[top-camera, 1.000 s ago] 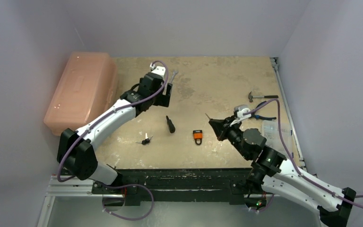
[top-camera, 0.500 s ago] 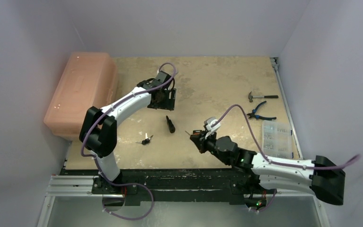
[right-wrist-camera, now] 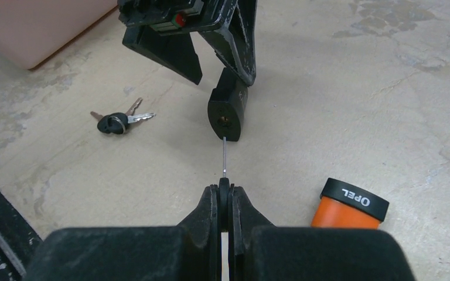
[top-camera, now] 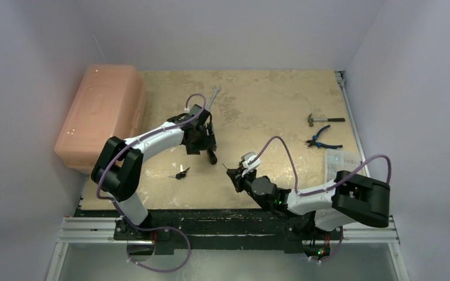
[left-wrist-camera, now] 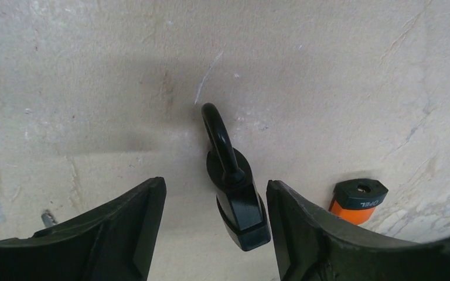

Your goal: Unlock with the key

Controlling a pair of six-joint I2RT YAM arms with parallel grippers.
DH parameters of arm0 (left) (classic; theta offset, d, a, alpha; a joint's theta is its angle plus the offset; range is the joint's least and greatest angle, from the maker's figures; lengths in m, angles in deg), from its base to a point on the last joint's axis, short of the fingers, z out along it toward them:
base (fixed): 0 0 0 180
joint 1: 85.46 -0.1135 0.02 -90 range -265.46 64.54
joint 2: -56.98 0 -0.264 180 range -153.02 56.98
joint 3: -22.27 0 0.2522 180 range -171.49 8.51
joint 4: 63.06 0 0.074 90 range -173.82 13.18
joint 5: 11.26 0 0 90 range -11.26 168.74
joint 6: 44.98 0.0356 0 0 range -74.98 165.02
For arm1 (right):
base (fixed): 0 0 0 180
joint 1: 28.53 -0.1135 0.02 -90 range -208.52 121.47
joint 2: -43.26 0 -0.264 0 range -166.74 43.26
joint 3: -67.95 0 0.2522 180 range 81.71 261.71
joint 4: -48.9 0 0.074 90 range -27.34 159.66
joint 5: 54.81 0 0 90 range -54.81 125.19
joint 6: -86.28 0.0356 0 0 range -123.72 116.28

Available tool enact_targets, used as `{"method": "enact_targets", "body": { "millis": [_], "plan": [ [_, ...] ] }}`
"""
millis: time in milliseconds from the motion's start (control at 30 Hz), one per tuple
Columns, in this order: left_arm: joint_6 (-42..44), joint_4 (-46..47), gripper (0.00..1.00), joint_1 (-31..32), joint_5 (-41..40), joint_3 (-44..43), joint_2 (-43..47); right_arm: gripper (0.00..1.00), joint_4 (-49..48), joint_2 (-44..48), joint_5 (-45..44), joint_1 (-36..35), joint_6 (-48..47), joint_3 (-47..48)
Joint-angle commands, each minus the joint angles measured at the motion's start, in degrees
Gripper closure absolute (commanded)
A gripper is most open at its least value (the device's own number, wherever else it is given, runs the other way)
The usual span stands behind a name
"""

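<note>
Black padlock (left-wrist-camera: 238, 202) lies between the spread left gripper (left-wrist-camera: 215, 187); right gripper (right-wrist-camera: 224, 191) clenches a thin silver key (right-wrist-camera: 225, 157); pink plastic toolbox (top-camera: 99, 111) sits closed.

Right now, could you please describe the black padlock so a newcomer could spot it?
Find the pink toolbox at the left edge of the table, then look right to the left gripper. Between its open fingers lies the black padlock, all black, unlike the orange-bodied lock beside it.
</note>
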Motion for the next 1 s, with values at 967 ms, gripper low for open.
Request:
{"method": "enact_targets", "body": {
  "millis": [967],
  "plan": [
    [-9.9, 8.0, 0.57, 0.8, 1.1, 4.5, 0.2, 1.00, -25.5, -24.3, -5.3, -1.6, -5.6, 5.6]
  ]
}}
